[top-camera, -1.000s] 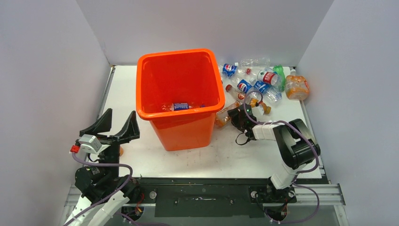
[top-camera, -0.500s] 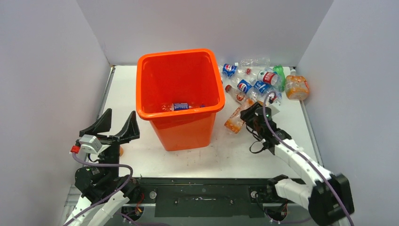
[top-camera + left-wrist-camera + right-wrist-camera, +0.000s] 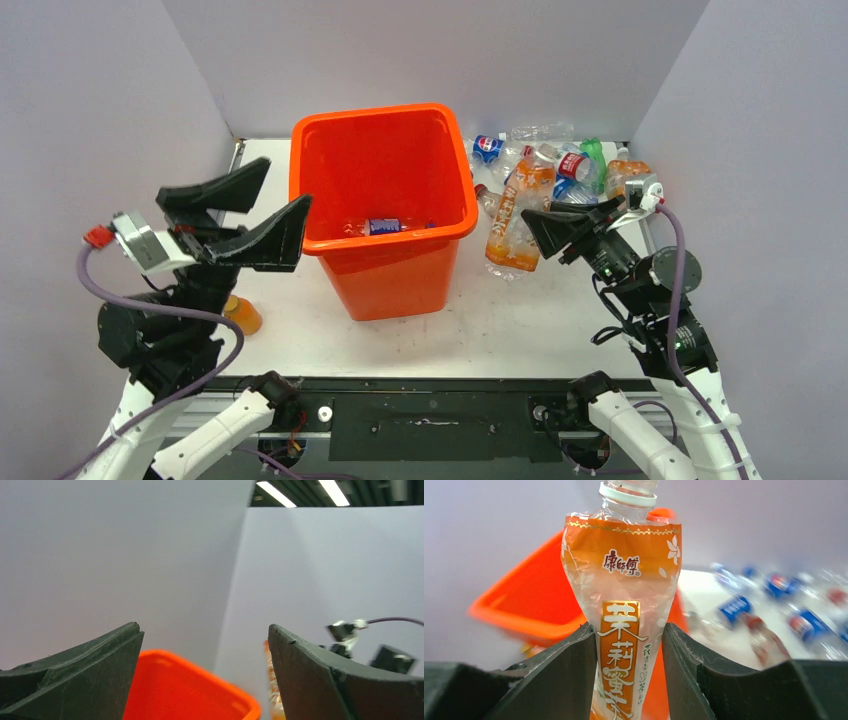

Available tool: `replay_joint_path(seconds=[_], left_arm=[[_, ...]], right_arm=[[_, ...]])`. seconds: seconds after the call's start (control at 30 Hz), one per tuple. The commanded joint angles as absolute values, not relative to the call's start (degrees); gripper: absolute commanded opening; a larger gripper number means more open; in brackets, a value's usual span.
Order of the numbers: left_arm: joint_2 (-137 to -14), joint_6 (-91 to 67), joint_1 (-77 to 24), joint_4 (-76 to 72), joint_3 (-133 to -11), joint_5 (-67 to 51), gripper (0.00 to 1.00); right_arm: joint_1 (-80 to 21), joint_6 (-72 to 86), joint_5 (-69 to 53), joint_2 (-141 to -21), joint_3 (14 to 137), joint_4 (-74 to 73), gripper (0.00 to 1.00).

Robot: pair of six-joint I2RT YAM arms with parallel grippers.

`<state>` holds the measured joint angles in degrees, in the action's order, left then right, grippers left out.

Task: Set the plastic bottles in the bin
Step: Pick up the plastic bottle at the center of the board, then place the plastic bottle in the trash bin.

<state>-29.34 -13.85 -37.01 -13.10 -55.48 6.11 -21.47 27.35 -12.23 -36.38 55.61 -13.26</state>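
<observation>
The bright-orange bin point(image 3: 376, 112) stands mid-table, with a blue-labelled bottle point(image 3: 383, 226) lying on its floor. My right gripper point(image 3: 537, 216) is shut on a clear bottle with an orange label point(image 3: 512, 222), holding it upright in the air just right of the bin. In the right wrist view the fingers point(image 3: 574, 665) pinch this bottle point(image 3: 624, 580) at its waist, with the bin point(image 3: 534, 595) behind it. My left gripper point(image 3: 288, 182) is open and empty, raised at the bin's left side. Its view point(image 3: 203, 630) shows the bin rim point(image 3: 200, 680) between the jaws.
Several bottles point(image 3: 560, 165) lie in a pile at the back right, blurred in the right wrist view point(image 3: 774, 595). A squat orange bottle point(image 3: 630, 172) lies by the right wall. A small orange bottle point(image 3: 241, 313) lies on the table under my left arm. Grey walls enclose the table.
My right gripper has lifted the orange-labelled bottle off the table and swung it upright beside the bin. My left arm has risen and moved toward the bin, still open.
</observation>
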Motion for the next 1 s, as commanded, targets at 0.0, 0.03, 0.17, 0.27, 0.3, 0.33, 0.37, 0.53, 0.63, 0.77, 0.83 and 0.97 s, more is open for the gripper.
replay_joint_path(seconds=[0.0,0.03,0.17,0.27,0.3,0.33,0.37,0.53,0.63,0.77,0.83,0.97], left_arm=[[-43.8,-25.6,-36.8,-8.9,-72.2,-20.4,0.96],[-46.8,-27.6,-36.8,-9.4,-75.1,-26.4,0.96],[-56.3,-38.7,-36.9,-16.6,-81.4,-39.3,0.96],[-61.3,-45.8,-37.8,-23.9,-82.9,-44.3,0.96],[-62.5,-46.5,-38.5,-24.7,-83.6,-45.1,0.96],[-63.6,-46.1,-39.7,-24.3,-84.3,-45.3,0.96],[-64.5,-43.7,-40.9,-22.8,-85.1,-44.6,0.96],[-66.5,-31.9,-47.4,-12.0,-88.4,-36.4,0.96],[-68.3,-31.7,-48.9,-12.4,-89.7,-35.4,0.96],[-70.4,-31.7,-49.7,-11.7,-92.0,-32.4,0.96],[-71.8,-31.8,-49.8,-10.7,-93.8,-31.4,0.96],[-75.1,-31.6,-51.1,-7.9,-97.4,-30.8,0.96]], right_arm=[[-21.9,23.5,-44.1,-37.4,60.4,-2.1,0.05],[-22.0,24.2,-46.8,-37.6,61.2,-0.7,0.05],[-23.1,26.7,-52.1,-38.7,62.6,4.1,0.05],[-23.2,30.1,-53.5,-39.1,61.5,9.4,0.05],[-23.2,30.8,-53.5,-39.2,61.3,11.0,0.05],[-23.2,31.2,-53.5,-39.6,61.4,12.2,0.05],[-23.2,31.3,-53.4,-40.1,61.7,12.4,0.05],[-24.0,29.3,-51.6,-41.5,63.8,10.6,0.05],[-25.1,25.9,-50.5,-42.3,65.7,6.1,0.05],[-26.8,21.1,-48.9,-42.4,67.7,1.0,0.05],[-27.3,20.0,-48.4,-42.3,68.2,0.2,0.05],[-28.1,18.6,-48.0,-42.3,68.6,-2.9,0.05]])
